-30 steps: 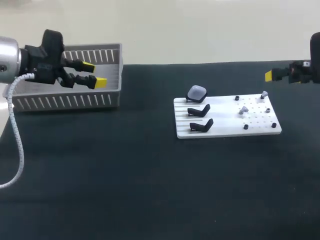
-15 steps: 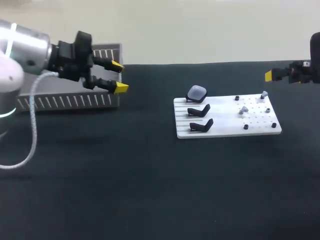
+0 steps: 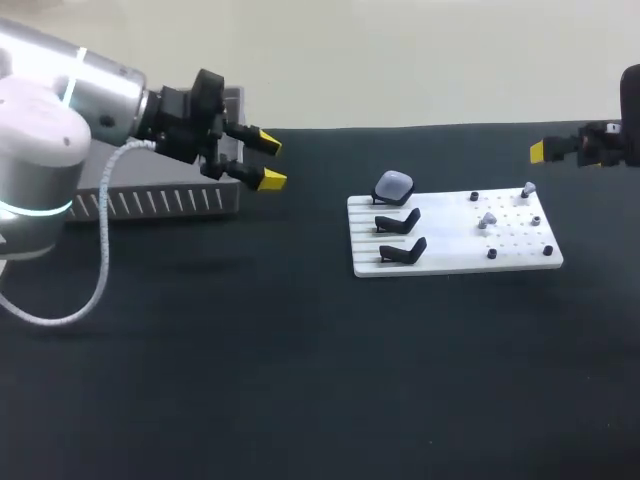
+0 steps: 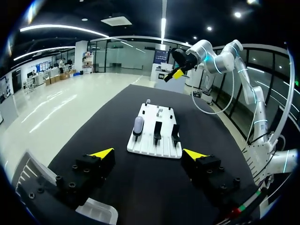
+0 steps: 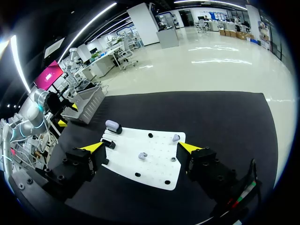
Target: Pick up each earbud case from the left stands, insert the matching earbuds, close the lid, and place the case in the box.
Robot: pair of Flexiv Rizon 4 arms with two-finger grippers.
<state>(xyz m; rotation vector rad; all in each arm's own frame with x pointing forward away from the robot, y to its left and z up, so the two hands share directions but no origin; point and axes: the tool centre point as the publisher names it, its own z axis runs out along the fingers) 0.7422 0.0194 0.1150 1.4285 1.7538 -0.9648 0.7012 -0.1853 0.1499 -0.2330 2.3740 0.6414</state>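
Black counter: your grey box sits far left, white board mid-right. Left claw wide open, empty, near the box's right end. Right claw wide open, empty, off the board's right end. Earbud case at the board's rear-left corner; earbuds on its right half.

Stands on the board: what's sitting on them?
One case sits on the far stand; the middle stand and near stand are bare. The case covers its stand's seat, and its inside isn't visible.

A robotics lab: left arm and right arm flank a black worktable.
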